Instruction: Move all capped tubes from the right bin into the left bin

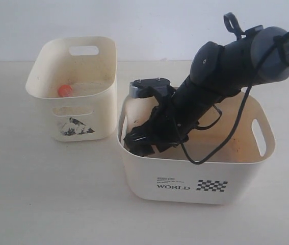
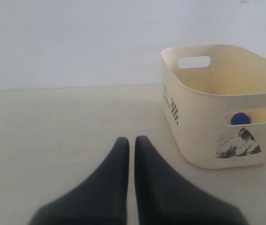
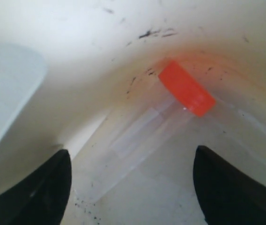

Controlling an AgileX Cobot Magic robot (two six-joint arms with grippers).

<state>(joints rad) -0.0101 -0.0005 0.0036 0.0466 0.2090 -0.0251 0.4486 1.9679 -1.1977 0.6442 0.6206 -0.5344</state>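
Observation:
The right bin (image 1: 149, 176), printed "WORLD", has my right arm reaching down into its left end. My right gripper (image 1: 140, 143) (image 3: 132, 157) is open there, low over the bin's floor. A clear tube with an orange-red cap (image 3: 187, 94) lies in the corner just beyond the fingertips, untouched. The left bin (image 1: 101, 76) (image 2: 193, 122) holds an orange-red capped tube (image 1: 64, 90). A blue cap (image 2: 240, 118) shows through its handle slot. My left gripper (image 2: 132, 140) is shut and empty above the table, short of the left bin; it is outside the exterior view.
The two bins stand almost touching, the left bin behind and to the left. The right bin's wall (image 3: 100, 37) curves close around the right gripper. A black cable (image 1: 220, 143) from the right arm loops into the right bin.

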